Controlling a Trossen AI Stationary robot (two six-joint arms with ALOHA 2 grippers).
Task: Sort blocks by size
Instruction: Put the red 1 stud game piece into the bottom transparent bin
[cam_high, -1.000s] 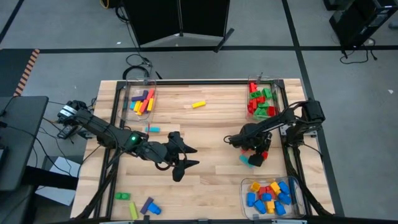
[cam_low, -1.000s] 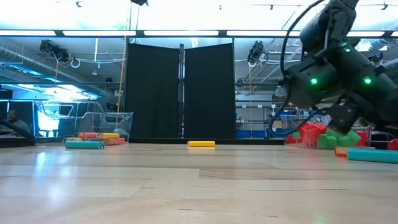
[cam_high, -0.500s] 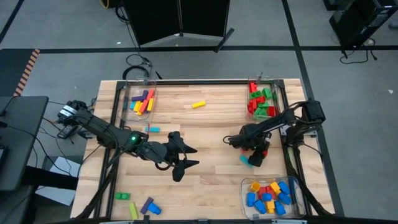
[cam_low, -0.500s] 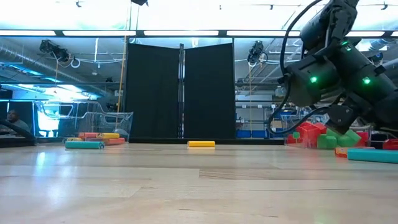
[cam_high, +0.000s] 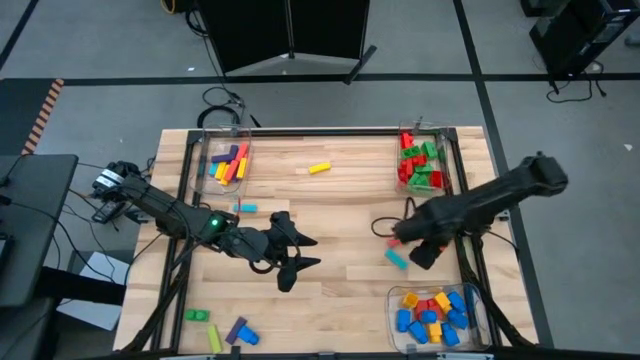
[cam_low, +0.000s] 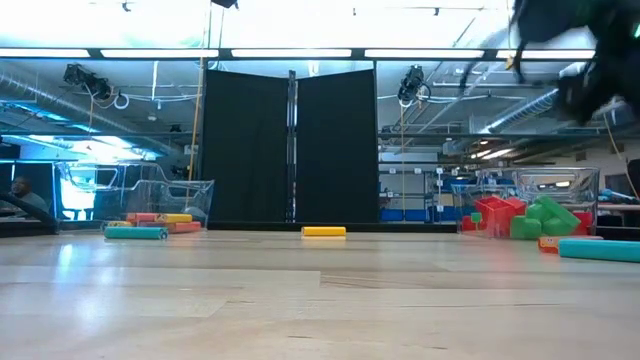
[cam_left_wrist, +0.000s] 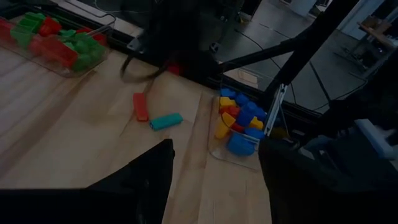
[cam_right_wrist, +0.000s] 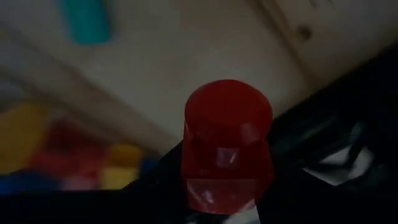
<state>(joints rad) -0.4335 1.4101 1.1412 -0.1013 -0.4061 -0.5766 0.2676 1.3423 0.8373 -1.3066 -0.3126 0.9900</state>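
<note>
Red block (cam_right_wrist: 227, 144) sits between the fingers of the right gripper (cam_high: 421, 255), which are squeezed on it. A moment ago this gripper was low over the table with its fingers wider, right by a red block and a teal block; now the arm has lifted a little, and the fingers have closed in. That looks like a pick-up that worked, so one more block is on its way to a bin. The teal block (cam_high: 397, 259) is left lying on the table just to the left of the gripper, and in the left wrist view a red block (cam_left_wrist: 141, 106) shows beside it. The bin of short blocks (cam_high: 470, 330) is close by, on the near right. The bin of red and green blocks (cam_high: 447, 160) is at the far right. The left gripper (cam_high: 300, 252) waits in the middle of the table with its fingers apart, holding nothing. More loose blocks (cam_high: 222, 329) lie at the near left.
</note>
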